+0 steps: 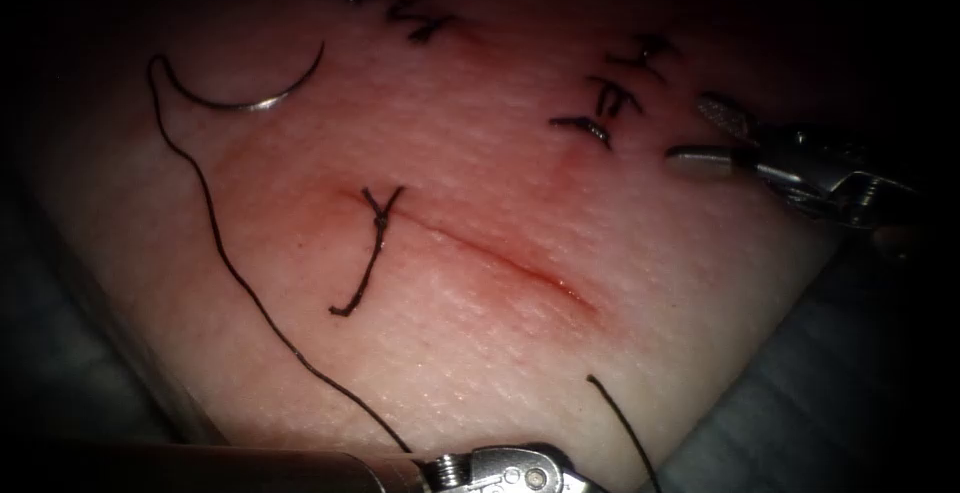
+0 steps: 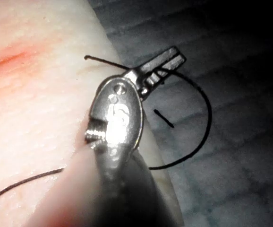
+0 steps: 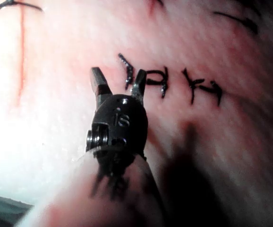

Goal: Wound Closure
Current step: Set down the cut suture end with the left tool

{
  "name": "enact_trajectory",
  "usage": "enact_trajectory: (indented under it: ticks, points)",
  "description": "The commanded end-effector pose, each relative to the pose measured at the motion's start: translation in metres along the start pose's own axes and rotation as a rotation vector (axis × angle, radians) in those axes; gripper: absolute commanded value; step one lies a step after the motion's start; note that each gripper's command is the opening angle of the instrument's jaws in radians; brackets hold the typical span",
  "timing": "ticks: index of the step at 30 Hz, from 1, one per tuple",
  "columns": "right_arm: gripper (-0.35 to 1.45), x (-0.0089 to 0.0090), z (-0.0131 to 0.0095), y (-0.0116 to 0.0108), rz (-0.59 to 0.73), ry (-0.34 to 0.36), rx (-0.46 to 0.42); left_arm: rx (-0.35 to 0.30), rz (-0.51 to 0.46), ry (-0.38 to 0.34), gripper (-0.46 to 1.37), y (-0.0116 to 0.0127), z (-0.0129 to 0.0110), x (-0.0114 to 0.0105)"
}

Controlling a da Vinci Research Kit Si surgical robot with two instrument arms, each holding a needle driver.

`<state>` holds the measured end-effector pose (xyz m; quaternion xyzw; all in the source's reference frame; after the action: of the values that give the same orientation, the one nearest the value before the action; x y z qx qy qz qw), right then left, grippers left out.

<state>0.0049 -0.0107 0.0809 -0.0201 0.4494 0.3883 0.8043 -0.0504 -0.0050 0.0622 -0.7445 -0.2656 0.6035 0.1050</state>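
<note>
Needle (image 1: 255,93) free on tissue (image 1: 480,353) | left tool (image 2: 162,64) grips thread (image 2: 200,125) | right tool (image 3: 117,82) empty

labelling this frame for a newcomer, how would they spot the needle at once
Start at the cut across the middle of the tissue, then look to the upper left, well left of the cut. The needle lies loose on the surface, held by neither tool. It is the one smooth, shiny curved arc, unlike the dark matte thread trailing from it.
</note>
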Motion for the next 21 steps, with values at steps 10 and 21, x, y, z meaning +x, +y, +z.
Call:
enact_trajectory:
  ticks: [10,21]
  points:
    - [1.3,0.0002,0.0005,-0.0005,0.003,0.0,-0.001,-0.019,-0.122,-0.043,0.48,-0.0003,-0.0031,-0.0036]
    - [1.34,0.0003,0.0002,-0.0017,-0.002,0.0,-0.005,0.21,-0.143,-0.293,0.96,-0.0043,-0.0131,-0.004]
